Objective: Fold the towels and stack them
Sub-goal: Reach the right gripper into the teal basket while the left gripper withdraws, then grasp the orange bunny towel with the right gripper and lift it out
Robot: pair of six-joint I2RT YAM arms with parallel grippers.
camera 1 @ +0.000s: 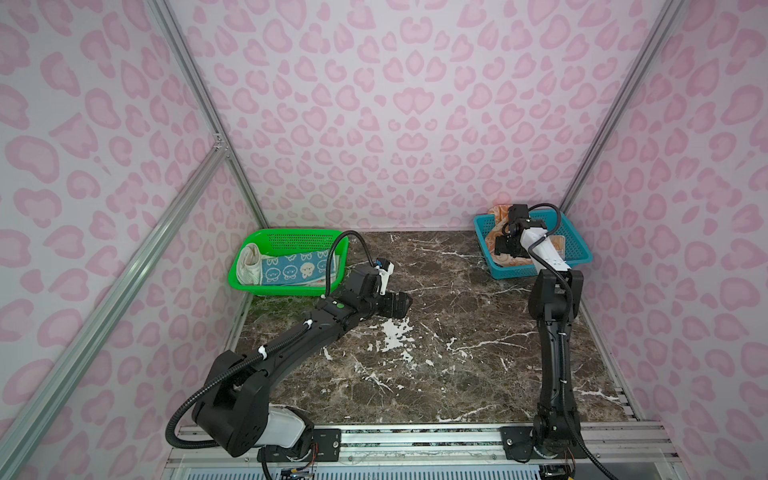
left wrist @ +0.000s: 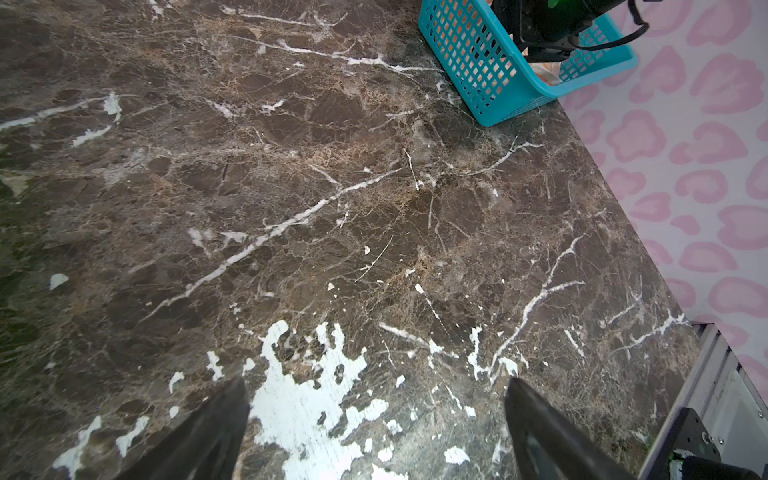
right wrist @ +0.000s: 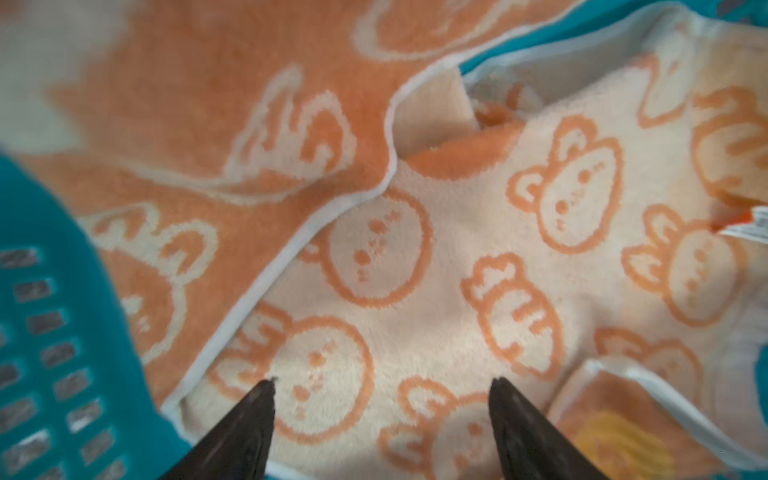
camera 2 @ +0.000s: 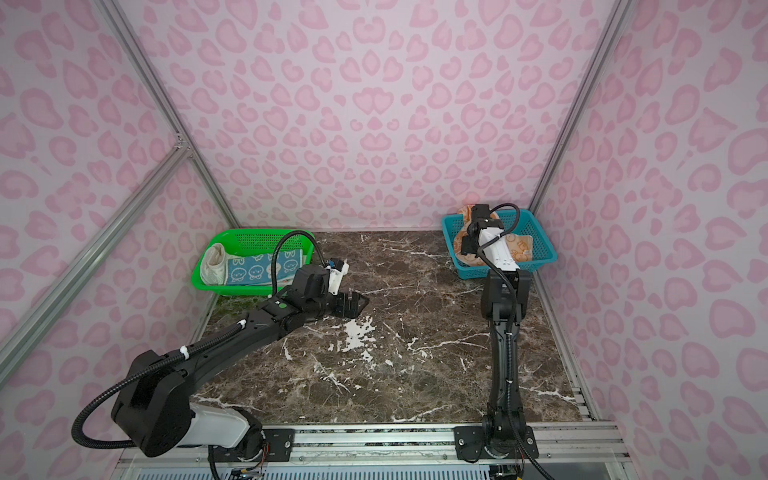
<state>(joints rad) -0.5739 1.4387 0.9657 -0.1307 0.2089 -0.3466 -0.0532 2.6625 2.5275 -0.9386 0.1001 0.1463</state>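
We see two mesh baskets at the far corners of the marble table (camera 1: 436, 353). The green basket (camera 1: 291, 233) sits at the far left. In it the blue towel (camera 1: 291, 268) lies spread with its bunny faces up. The white towel (camera 1: 249, 266) is bunched at the basket's left end, touching the blue one.

The blue basket (camera 1: 577, 245) sits at the far right, close to the wall. It holds the orange towel (camera 1: 492, 241), which is crumpled and not folded. In both top views one corner of it rises over the basket's back left rim. In the right wrist view the orange towel (right wrist: 415, 270) shows its orange face with white bunnies on one part. On the rest it shows its cream reverse with orange bunny outlines, and a white hem runs between the two.

The right gripper (right wrist: 382, 384) reaches down into the blue basket, over the cream side of the orange towel. Its jaws stand well apart with nothing clamped between them. We cannot tell whether the tips touch the cloth.

The left gripper (left wrist: 376, 386) hangs over bare marble near the middle of the table, just beside the green basket and outside it. Its jaws are spread wide and it holds nothing. In a top view the left gripper (camera 1: 401, 303) points toward the table's centre, well apart from all three towels.
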